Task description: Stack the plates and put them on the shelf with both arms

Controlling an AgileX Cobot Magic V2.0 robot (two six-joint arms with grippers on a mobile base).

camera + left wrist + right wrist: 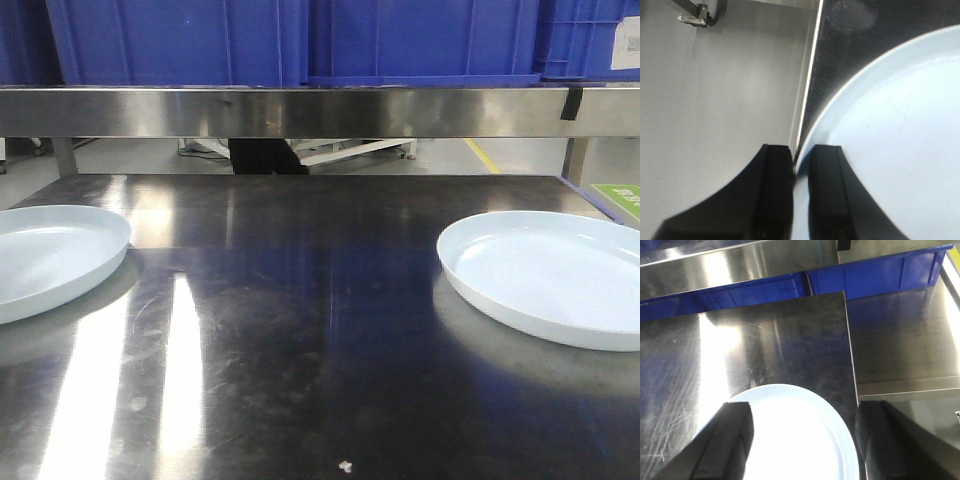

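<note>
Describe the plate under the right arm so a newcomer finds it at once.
On the steel table, below the shelf of blue bins, lie two identical pale blue-white dishes. The wanted plate lies by the table's right edge, with the right gripper above it, jaws wide open. Its twin lies at the far left edge.

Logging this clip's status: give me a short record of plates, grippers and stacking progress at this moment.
plates: left plate and right plate, on the steel table, apart
stacked: not yet
left gripper: fingers straddle left plate's rim at the table edge; clamped or not unclear
right gripper: open, fingers spread over right plate
shelf: holds blue bins
</note>
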